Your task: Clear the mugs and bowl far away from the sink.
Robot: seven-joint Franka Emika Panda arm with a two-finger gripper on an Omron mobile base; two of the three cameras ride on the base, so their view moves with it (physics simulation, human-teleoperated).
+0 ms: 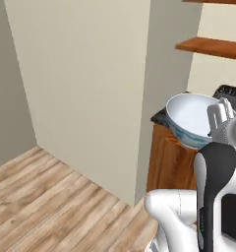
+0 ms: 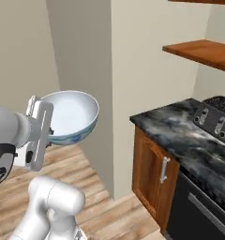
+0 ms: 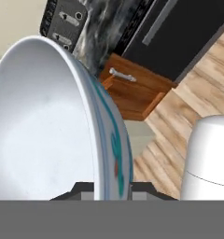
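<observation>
The large white bowl (image 1: 190,116) with a blue-patterned outside hangs in the air, roughly upright, beside the end of the counter. My gripper (image 1: 216,123) is shut on the bowl's rim. In the right base view the bowl (image 2: 71,114) sits left of the counter, with the gripper (image 2: 48,132) clamped at its lower left edge. The hand view looks along the bowl (image 3: 44,126), and the gripper (image 3: 113,187) has the rim between its tips. The mugs and the sink are out of view.
A marbled black counter (image 2: 180,133) on a wooden cabinet (image 2: 152,176) ends at a tall cream wall panel (image 1: 90,88). A dark toaster (image 2: 212,119) stands on the counter, above a dark appliance front (image 2: 201,213). Wooden shelves (image 2: 198,49) hang above. Wood floor (image 1: 46,202) lies to the left.
</observation>
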